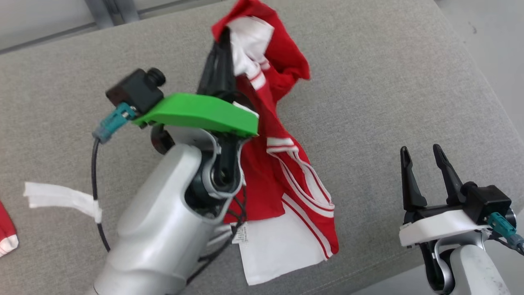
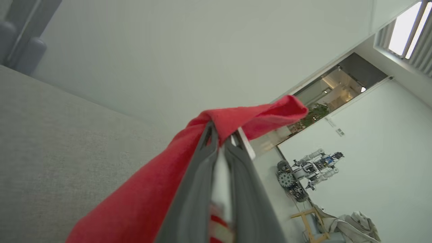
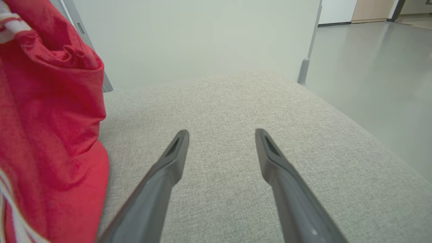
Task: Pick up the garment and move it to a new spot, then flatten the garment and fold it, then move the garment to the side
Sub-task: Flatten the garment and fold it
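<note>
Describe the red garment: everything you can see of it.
The garment is red, soft jersey-like cloth with white panels, white striped trim and a small label near its white lower edge. It is crumpled, not flat, drawn up into a long bunch. The left end effector is shut on a fold at its top; the lower end seems to rest on the grey cushion.

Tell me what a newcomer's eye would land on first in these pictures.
The red-and-white garment stands out first, bunched over the middle of the grey cushion and pinched by the shut left gripper. That arm's bright green wrist cover sits just below the grip. At the lower right, the right gripper is open, holding nothing.
</note>
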Robot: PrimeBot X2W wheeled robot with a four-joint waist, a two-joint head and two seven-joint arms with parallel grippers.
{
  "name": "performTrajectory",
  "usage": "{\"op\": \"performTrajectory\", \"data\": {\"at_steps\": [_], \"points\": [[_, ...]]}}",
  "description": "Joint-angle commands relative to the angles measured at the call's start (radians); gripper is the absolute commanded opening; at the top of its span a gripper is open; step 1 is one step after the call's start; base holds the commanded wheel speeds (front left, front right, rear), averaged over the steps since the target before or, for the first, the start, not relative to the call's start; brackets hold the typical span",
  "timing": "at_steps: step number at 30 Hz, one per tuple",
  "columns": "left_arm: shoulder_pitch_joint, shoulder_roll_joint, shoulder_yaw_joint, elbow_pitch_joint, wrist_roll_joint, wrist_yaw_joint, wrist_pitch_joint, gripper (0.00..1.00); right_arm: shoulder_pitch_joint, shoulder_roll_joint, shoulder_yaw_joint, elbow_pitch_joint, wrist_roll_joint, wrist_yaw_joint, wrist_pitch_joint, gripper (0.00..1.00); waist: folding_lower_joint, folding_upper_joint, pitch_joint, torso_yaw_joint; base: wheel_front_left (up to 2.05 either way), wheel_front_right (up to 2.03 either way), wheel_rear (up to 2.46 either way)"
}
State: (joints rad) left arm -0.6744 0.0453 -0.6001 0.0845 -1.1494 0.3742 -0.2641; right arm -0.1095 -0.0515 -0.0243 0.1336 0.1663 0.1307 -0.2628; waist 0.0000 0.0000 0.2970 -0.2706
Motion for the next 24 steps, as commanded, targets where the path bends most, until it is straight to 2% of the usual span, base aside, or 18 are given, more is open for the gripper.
{"op": "performTrajectory", "data": {"at_steps": [1,5,9,10,11,12,13,18,24], "points": [[-0.047,0.008,0.027,0.054,0.052,-0.008,0.0,0.0,-0.023,0.001,0.004,0.002,0.007,0.0,-0.003,1.0,0.0,0.0,0.081,-0.038,0.0,0.0,0.0],[-0.108,0.007,0.132,0.209,0.095,-0.017,0.0,0.0,-0.041,0.0,0.012,0.005,0.016,0.0,-0.003,1.0,0.0,0.0,0.11,-0.049,0.0,0.0,0.0],[-0.167,0.008,0.19,0.374,0.151,-0.034,0.0,0.0,-0.055,0.0,0.026,0.011,0.012,0.0,-0.003,1.0,0.0,0.0,0.121,-0.05,0.0,0.0,0.0],[-0.177,0.008,0.203,0.415,0.157,-0.041,0.0,0.1,-0.06,0.0,0.03,0.013,0.012,0.0,-0.003,1.0,0.0,0.0,0.122,-0.051,0.0,0.0,0.0],[-0.184,0.007,0.207,0.445,0.168,-0.047,0.0,0.4,-0.064,0.0,0.033,0.014,0.011,0.0,-0.003,1.0,0.0,0.0,0.121,-0.051,0.0,0.0,0.0],[-0.19,0.007,0.215,0.475,0.171,-0.055,0.0,0.84,-0.066,0.0,0.035,0.015,0.01,0.0,-0.003,1.0,0.0,0.0,0.119,-0.051,0.0,0.0,0.0],[-0.191,0.008,0.219,0.497,0.164,-0.064,0.0,1.0,-0.066,0.0,0.038,0.016,0.009,0.0,-0.003,1.0,0.0,0.0,0.117,-0.05,0.0,0.0,0.0],[-0.161,0.008,0.242,0.557,0.224,-0.107,0.0,1.0,-0.048,0.0,0.025,0.016,-0.005,0.0,-0.003,1.0,0.0,0.0,0.082,-0.027,0.0,0.0,0.0],[-0.019,0.007,0.303,0.451,0.412,-0.172,0.0,1.0,0.001,0.0,0.003,0.013,-0.033,0.0,-0.003,1.0,0.0,0.0,-0.011,0.012,0.0,0.0,0.0]]}}
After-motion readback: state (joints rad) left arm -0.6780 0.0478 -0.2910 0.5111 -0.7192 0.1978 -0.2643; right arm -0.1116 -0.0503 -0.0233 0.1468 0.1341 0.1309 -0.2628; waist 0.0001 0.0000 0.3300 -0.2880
